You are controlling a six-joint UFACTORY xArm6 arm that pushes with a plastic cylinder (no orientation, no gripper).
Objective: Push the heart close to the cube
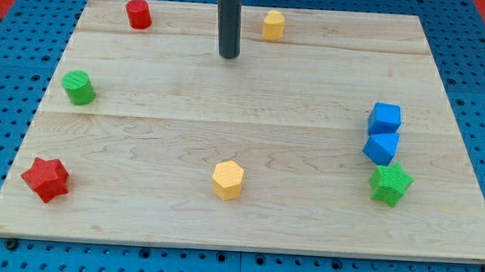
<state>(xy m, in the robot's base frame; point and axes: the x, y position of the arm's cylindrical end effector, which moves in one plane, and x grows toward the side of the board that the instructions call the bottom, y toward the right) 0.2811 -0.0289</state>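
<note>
My tip rests on the wooden board near the view's top, at the middle. A small yellow block that looks like the heart lies just up and to the right of the tip, with a small gap between them. The blue cube sits at the view's right, far from the yellow block. A second blue block, of unclear shape, touches the cube's lower side.
A green star lies just below the two blue blocks. A yellow hexagon is at bottom middle. A red star is at bottom left, a green cylinder at left and a red cylinder at top left.
</note>
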